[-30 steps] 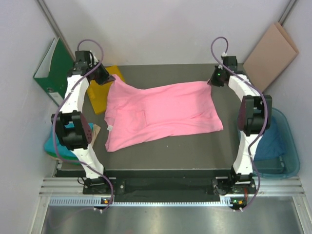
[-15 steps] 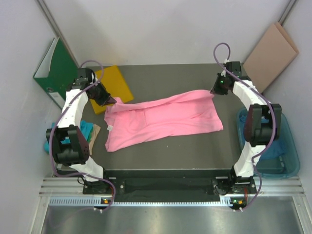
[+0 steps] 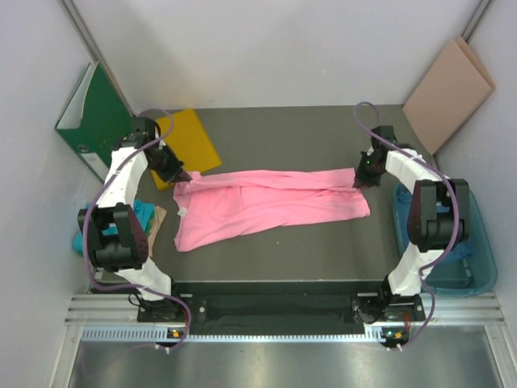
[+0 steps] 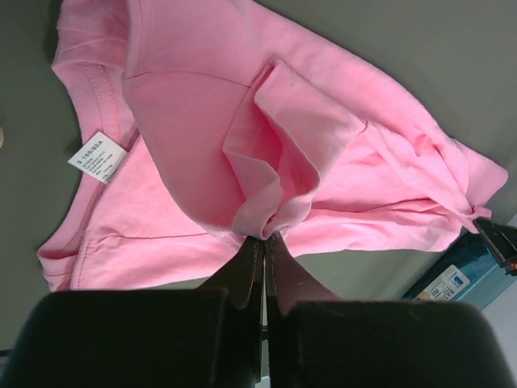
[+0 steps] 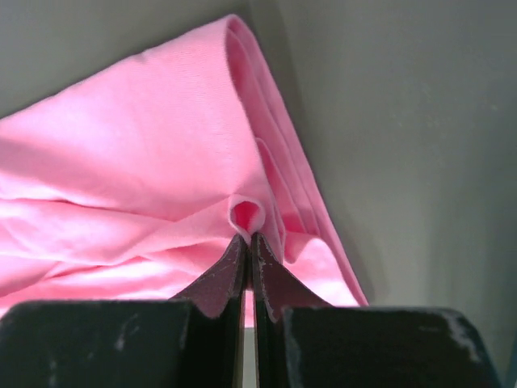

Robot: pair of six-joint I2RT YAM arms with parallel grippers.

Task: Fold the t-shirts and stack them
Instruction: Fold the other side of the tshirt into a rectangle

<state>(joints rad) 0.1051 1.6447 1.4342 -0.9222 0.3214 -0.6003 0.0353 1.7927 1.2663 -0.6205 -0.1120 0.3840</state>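
top external: left fingers (image 3: 184, 174) and right fingers (image 3: 358, 182) each grip an end of the pink t-shirt (image 3: 266, 198).

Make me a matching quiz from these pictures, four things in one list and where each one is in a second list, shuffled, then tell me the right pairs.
Things:
1. pink t-shirt
2. green binder
3. yellow sheet
4. blue bin

Places:
A. upright at the far left, on the table
B. stretched across the middle of the table
C. beside the table's right edge
D. lying flat at the table's far left corner

Pairs: 1-B, 2-A, 3-D, 4-C
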